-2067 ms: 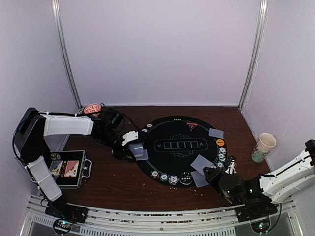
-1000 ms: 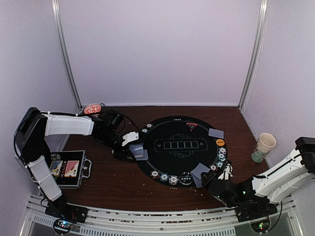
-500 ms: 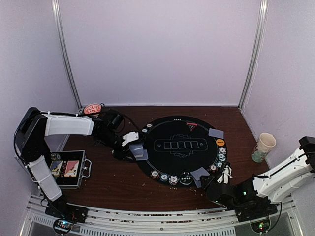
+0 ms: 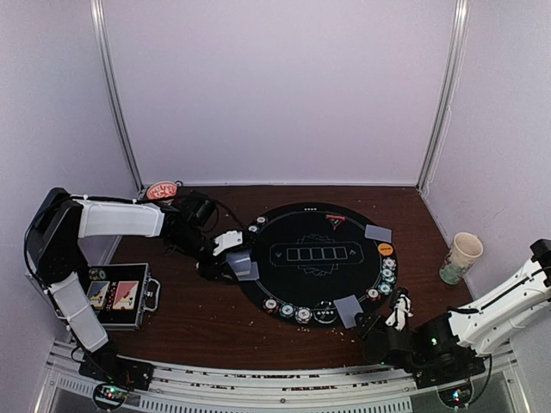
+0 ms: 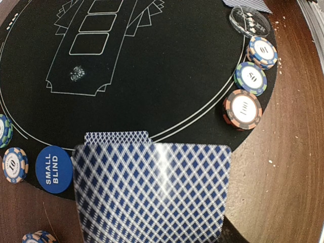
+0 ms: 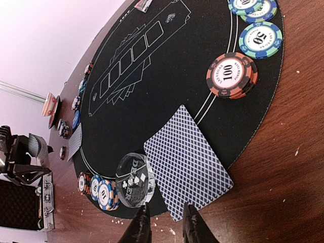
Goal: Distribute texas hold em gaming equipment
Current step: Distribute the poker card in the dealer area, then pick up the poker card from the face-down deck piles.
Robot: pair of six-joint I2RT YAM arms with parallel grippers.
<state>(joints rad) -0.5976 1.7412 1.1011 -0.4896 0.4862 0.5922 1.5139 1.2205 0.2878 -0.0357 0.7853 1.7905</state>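
Observation:
My left gripper (image 4: 231,261) hovers at the left rim of the round black mat (image 4: 310,225), shut on a squared stack of blue-backed playing cards (image 5: 152,192) that hides its fingers. Below them lie the blue small-blind button (image 5: 54,168) and chip stacks (image 5: 243,109). At the mat's near edge my right gripper (image 6: 164,230) stands open with nothing in it. Just ahead of its fingertips, two cards lie flat, one on top of the other, overhanging the mat edge, beside the clear dealer button (image 6: 134,179). Chips marked 100 (image 6: 232,75) and 50 (image 6: 260,39) sit further along the rim.
A black case (image 4: 120,297) with two card packs lies at the near left. The red bowl (image 4: 161,190) stands behind the left arm, and a paper cup (image 4: 462,256) at the right. Another card (image 4: 377,232) and an orange button (image 4: 385,249) rest on the mat's right side.
My right gripper has opened, let go of the card at the mat's near edge and drawn back toward the near side. The left arm has held still with its cards.

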